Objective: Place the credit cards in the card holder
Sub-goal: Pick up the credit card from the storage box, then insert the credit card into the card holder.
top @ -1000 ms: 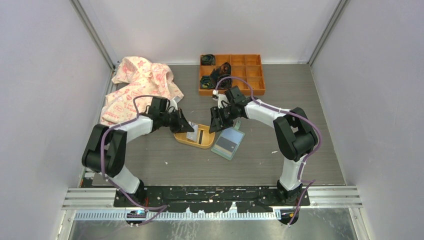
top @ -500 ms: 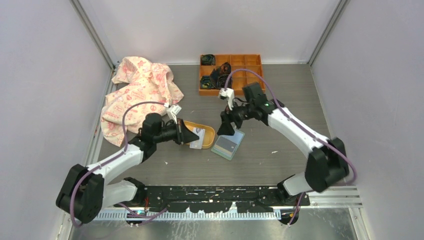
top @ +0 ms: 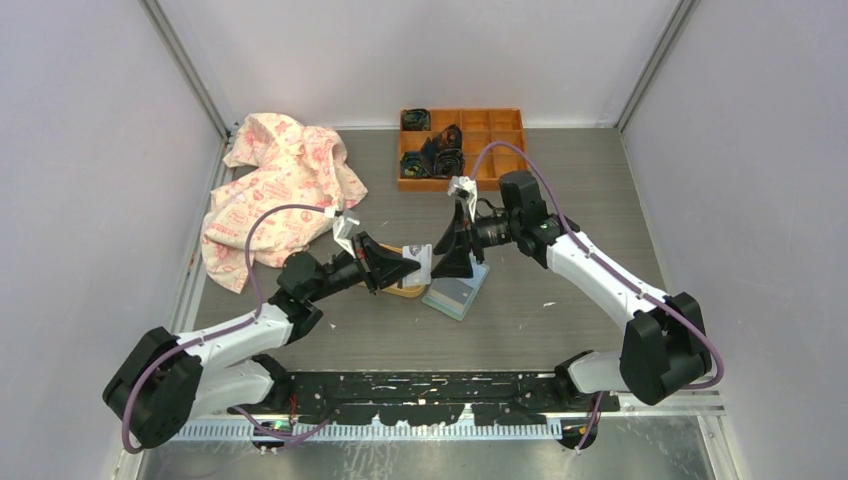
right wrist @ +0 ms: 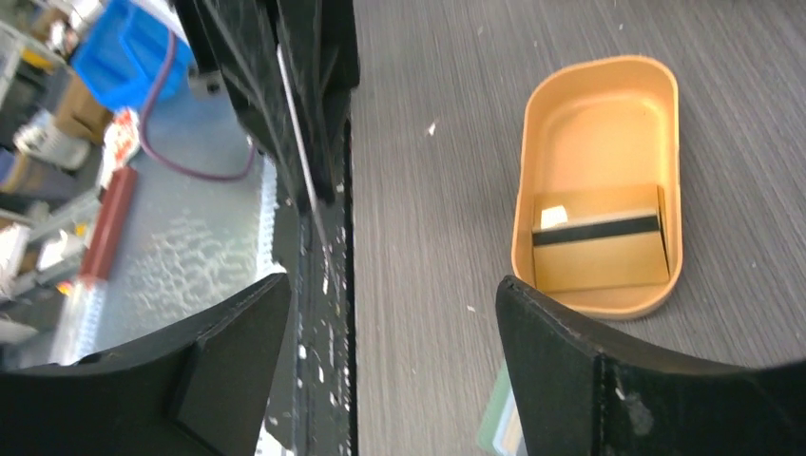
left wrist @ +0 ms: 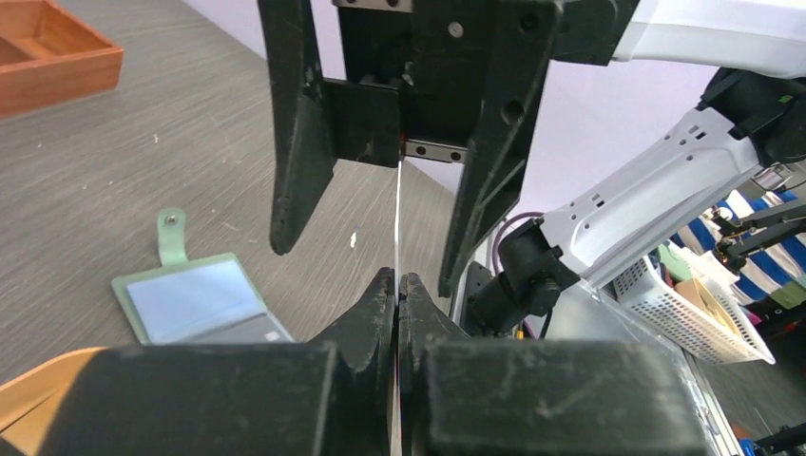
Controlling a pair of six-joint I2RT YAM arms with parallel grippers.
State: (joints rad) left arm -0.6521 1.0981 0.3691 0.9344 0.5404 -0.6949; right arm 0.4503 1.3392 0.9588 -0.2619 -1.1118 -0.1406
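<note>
Now that the left gripper [left wrist: 396,285] has lifted a whitish card [left wrist: 396,223] out of the dish [right wrist: 599,123], clamped on its left edge, the right gripper [left wrist: 371,258] has spread its jaws to either side of the card, clear of both faces. A striped orange card [right wrist: 597,252] remains in the dish. The card holder [top: 457,290] lies open on the table [top: 560,300] just beside it. A handover appears to be the step in hand.
</note>
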